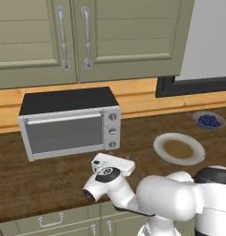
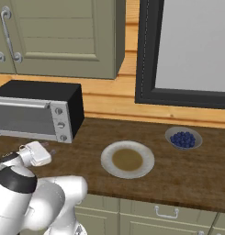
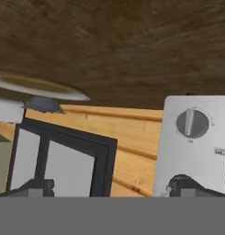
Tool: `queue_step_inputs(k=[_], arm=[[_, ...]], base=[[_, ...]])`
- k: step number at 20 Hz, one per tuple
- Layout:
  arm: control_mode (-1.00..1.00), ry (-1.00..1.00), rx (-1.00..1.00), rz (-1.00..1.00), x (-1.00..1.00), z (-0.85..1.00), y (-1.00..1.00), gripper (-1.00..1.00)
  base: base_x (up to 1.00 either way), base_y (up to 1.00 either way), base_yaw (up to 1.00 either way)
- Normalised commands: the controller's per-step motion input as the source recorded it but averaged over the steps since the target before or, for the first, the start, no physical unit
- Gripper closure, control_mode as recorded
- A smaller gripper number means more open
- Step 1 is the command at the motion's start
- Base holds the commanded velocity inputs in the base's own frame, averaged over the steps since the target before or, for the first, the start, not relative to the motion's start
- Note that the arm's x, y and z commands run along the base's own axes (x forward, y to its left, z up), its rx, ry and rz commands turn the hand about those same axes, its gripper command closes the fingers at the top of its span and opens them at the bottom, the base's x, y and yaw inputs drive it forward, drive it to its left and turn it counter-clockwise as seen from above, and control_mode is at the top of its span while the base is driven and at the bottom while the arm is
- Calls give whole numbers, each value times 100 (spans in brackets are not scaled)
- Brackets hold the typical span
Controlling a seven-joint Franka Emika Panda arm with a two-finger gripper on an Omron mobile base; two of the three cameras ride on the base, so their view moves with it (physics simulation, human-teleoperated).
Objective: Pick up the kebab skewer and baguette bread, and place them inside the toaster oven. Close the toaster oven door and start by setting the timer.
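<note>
Boxy silver toaster oven (image 1: 70, 124), ridged knobs (image 3: 192, 123)

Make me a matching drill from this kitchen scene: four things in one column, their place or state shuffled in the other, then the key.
Things
1. toaster oven door
2. bowl of blueberries
3. cream plate
4. gripper

Place or state
A. on the counter between the oven and the berries
B. shut
C. far right on the counter, below the dark-framed window
D. jaws open, low in front of the oven's knobs

Pairs: 1-B, 2-C, 3-A, 4-D
</note>
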Motion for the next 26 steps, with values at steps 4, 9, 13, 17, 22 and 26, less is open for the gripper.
queue_step_inputs(k=[4, 9, 13, 17, 22, 26], arm=[[-100, 14, -1, 14, 14, 16, -4, -100], [-100, 13, 0, 7, 19, 17, -9, -100], [-100, 7, -1, 4, 0, 3, -28, -100], [-100, 3, -3, 3, -4, 0, -18, -100], [-100, 1, 0, 2, 0, 0, -22, -100], [-100, 0, 0, 5, 0, -10, -36, -100]], base=[[0, 0, 0], [0, 0, 0], [0, 0, 0], [0, 0, 0], [0, 0, 0], [0, 0, 0]])
